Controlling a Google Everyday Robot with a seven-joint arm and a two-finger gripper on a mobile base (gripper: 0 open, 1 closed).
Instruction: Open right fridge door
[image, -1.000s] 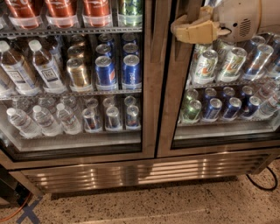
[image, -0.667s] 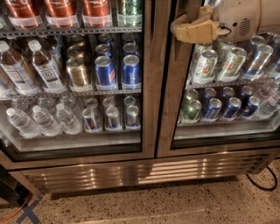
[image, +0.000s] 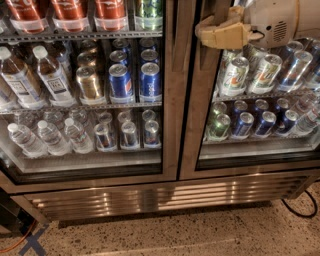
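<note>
In the one camera view, the right fridge door (image: 252, 107), tall glass in a wide brushed-steel frame with green-and-white and blue cans (image: 234, 76) behind it, fills the right half and lies flush beside the twin glass door (image: 169, 90). The tan-padded gripper (image: 220, 32) sits high at the door's inner edge, seemingly on a dark handle strip (image: 210, 57). The claw is closed. Nothing has shifted since a second ago, so I judge the pull hasn't begun.
</note>
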